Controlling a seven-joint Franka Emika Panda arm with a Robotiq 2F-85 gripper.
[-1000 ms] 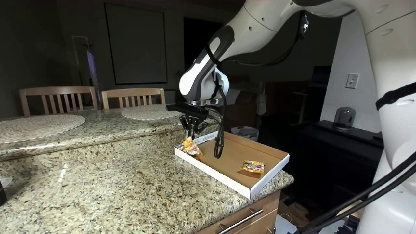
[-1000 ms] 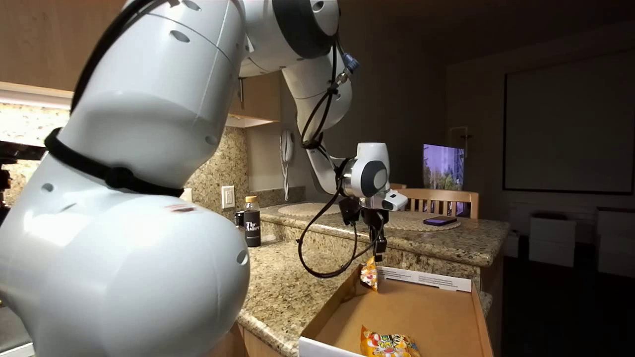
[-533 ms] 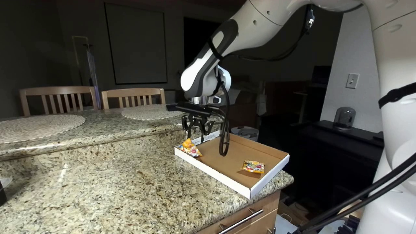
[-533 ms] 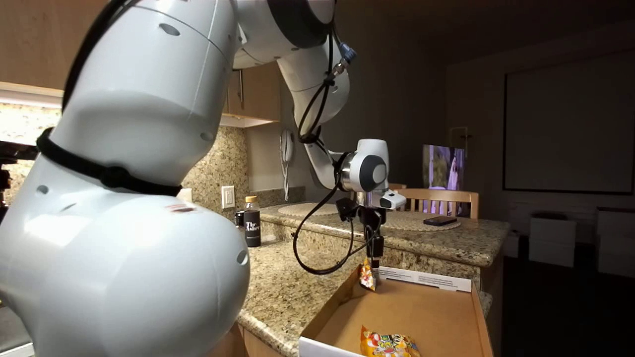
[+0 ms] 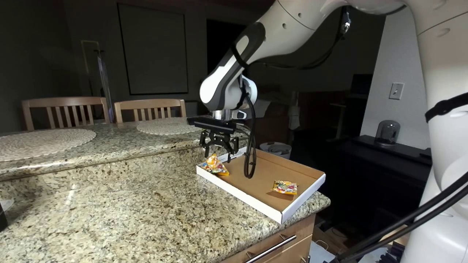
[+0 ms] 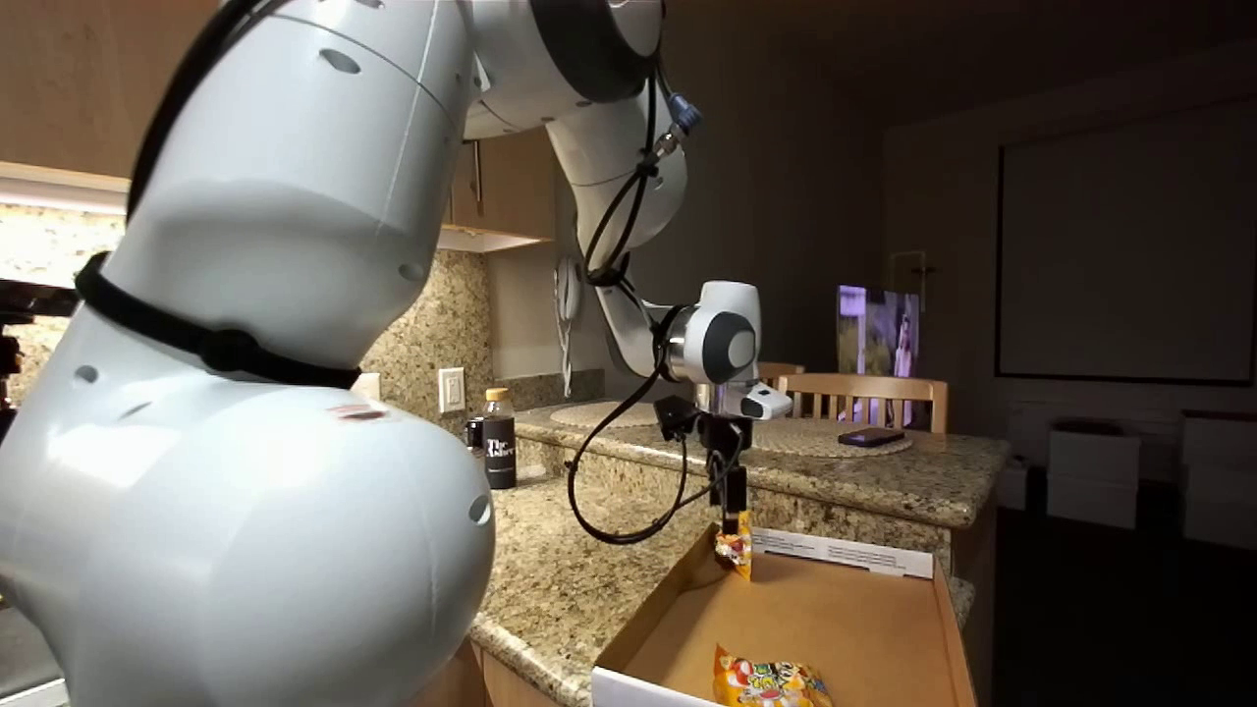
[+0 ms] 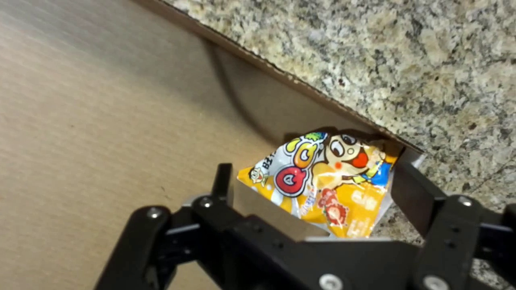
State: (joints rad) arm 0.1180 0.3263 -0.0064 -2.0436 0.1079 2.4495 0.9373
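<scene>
In an exterior view the tool (image 6: 730, 528) hangs at the far bag (image 6: 735, 555), upright in a corner of the box (image 6: 835, 599); the near bag (image 6: 771, 684) lies flat; a bottle (image 6: 500, 452) stands on the bench (image 6: 550, 560), a phone (image 6: 871, 437) on a mat (image 6: 805, 442)

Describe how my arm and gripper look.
The Franka Emika Panda arm is glossy white with rounded segments, dark grey joint covers and a reddish scuff. A black strap wraps it; black cables run along it, with a blue-and-silver connector. The Robotiq gripper is black and angular, with linked fingers and silvery screws.
</scene>
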